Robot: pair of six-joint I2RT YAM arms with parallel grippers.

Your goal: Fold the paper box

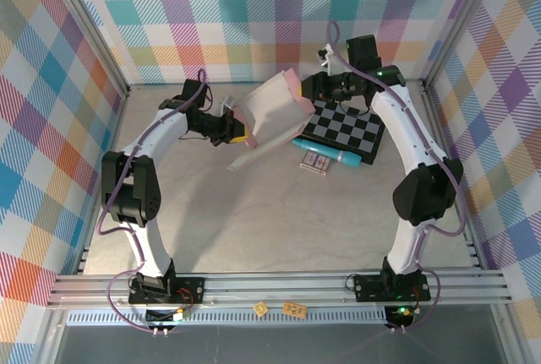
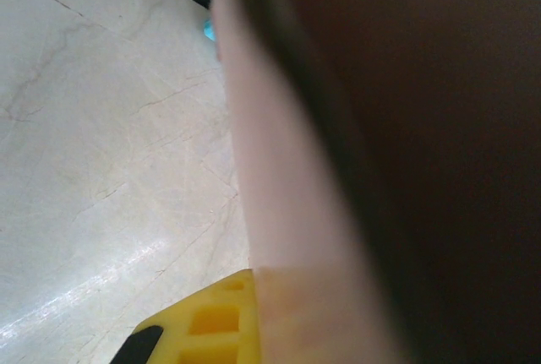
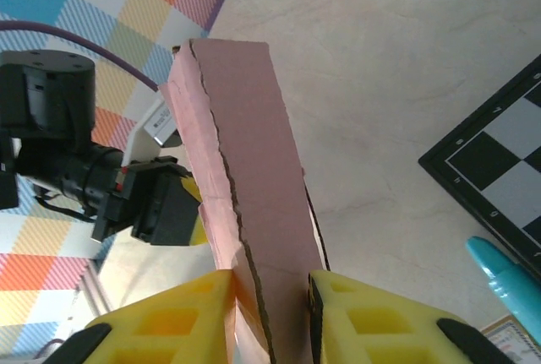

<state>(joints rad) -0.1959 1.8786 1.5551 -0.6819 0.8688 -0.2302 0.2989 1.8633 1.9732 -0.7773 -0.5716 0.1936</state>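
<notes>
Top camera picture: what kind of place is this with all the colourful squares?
Probably a robot practice booth: two black-and-white robot arms bolted to a silver metal rail, a pale stone-look table, and rainbow-checked walls closing it in.

Left arm: elbow bent, reaching forward and inward; left tool closed on the paper box. Right arm: arched forward, wrist turned inward; right tool, yellow fingers part open around a box wall.
</notes>
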